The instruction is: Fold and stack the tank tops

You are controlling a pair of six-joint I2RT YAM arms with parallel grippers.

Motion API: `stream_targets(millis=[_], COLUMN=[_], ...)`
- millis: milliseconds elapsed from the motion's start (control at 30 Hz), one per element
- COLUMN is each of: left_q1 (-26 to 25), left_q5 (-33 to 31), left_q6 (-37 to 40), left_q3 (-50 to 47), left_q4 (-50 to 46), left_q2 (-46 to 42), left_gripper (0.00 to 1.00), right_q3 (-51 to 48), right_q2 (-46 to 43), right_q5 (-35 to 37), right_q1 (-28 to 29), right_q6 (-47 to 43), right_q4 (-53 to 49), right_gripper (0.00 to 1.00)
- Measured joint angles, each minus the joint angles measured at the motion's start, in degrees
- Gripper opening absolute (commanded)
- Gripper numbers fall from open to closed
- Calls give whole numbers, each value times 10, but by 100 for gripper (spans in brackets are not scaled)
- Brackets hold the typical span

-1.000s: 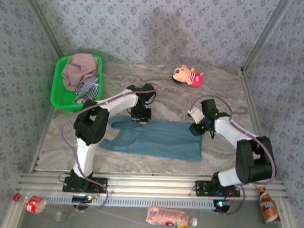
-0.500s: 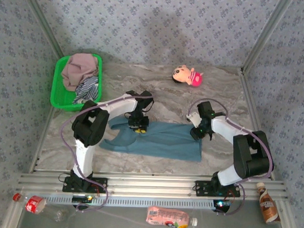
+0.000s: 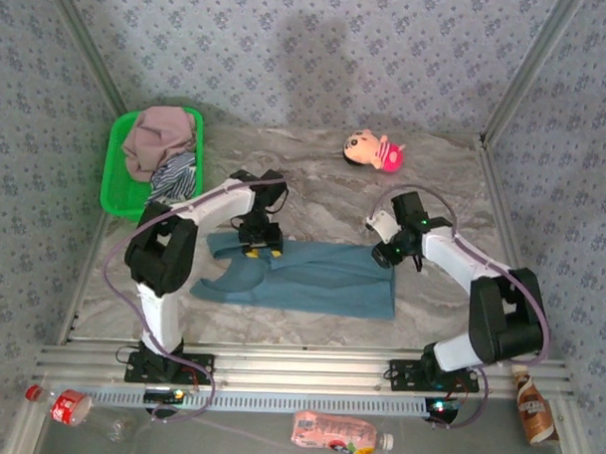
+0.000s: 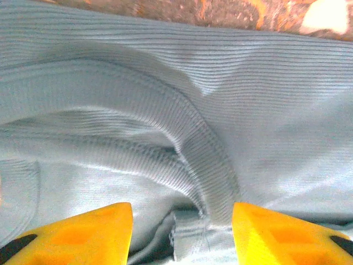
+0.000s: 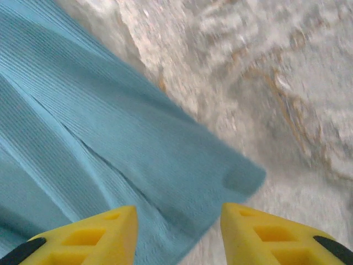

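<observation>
The teal-blue tank top [image 3: 321, 282] lies spread flat on the marble table, straps at the left. My left gripper [image 3: 259, 248] hovers open over its strap end. In the left wrist view the yellow fingers [image 4: 83, 234] stand apart on either side of a ribbed strap seam [image 4: 207, 165], with no grip on it. My right gripper [image 3: 384, 254] is open above the top's far right corner [image 5: 242, 179], and the cloth lies flat beneath the gripper [image 5: 179, 234]. The mauve-pink tank top [image 3: 159, 140] and the striped tank top [image 3: 173, 179] lie crumpled in the green basket [image 3: 115, 186].
A pink plush doll [image 3: 373, 150] lies at the back of the table. Below the front rail lie a pink bottle [image 3: 338, 432], a red-labelled bottle [image 3: 63, 406] and a brown bottle [image 3: 536, 405]. Metal frame posts rise at both back corners.
My left gripper has opened and let go of the teal top's strap while moving left. My right gripper has hardly moved above the top's far edge.
</observation>
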Motion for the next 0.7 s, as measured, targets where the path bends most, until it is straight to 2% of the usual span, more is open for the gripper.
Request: stream_targets(millis=[133,300,433,700], left_q1=[20,68,77,88], left_q5=[-13,-35,-48,-53], left_q6=[0,2,15,47], left_q3=[-11,-41,-37,11], left_q4=[2,23,37,16], left_q2=[-14,7,42,76], left_gripper=[46,40,34,30], right_q3=[13,21,13,-57], right_q2=[45,99,83,15], right_q5=[-2,8,23,55], right_q1=[20,35,40,44], right_q6=[-20,-52,-65,-70], right_q4=[22,22,18,-2], right_gripper=[43,40,36,25])
